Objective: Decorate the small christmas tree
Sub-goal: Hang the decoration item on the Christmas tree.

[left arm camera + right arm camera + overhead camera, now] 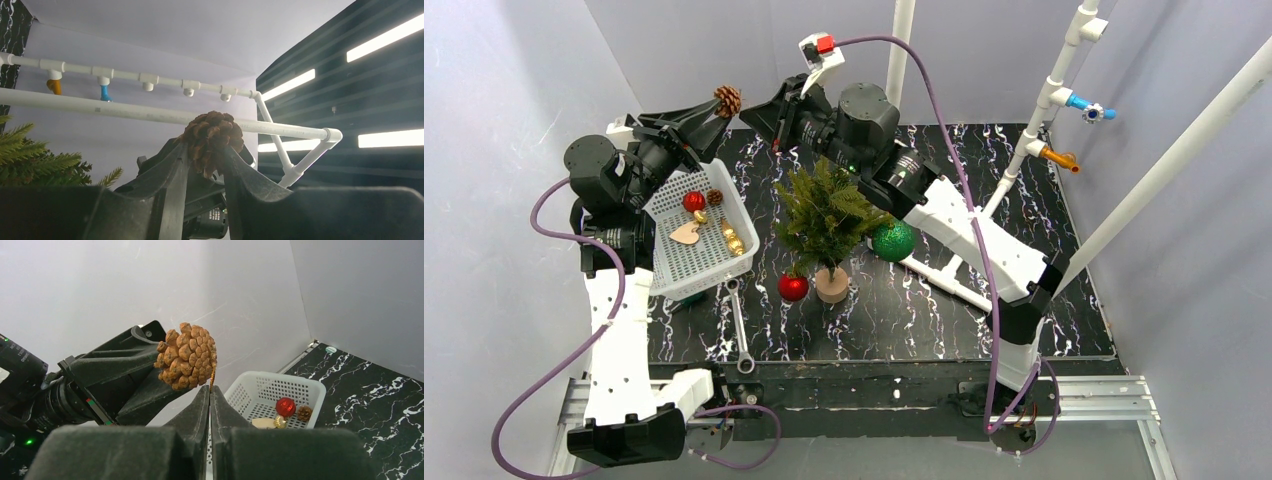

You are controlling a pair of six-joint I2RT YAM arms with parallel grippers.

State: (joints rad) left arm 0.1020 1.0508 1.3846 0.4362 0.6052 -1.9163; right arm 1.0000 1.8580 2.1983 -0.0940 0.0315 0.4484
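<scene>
From above, the small christmas tree (824,215), a bushy green miniature conifer on a round tan wooden base, stands upright near the middle of the black white-veined surface (1024,310). A shiny red ball (793,287) hangs from one of its low branches, and a glittery green ball (893,241) sits at its right. To the tree's left is a white perforated plastic basket (724,262) holding several small ornaments. Behind the basket, the left gripper (720,108) holds a brown pine cone (727,100) raised, with the right gripper (748,111) reaching in just beside it.

In the left wrist view, the 2 black fingers (170,175) are clamped on the lower sides of the pine cone, and tree branches show at the left edge.

In the right wrist view, the right gripper's fingers (197,410) are pressed together directly under the cone, closed on the thin gold thread (212,377) hanging from it.
</scene>
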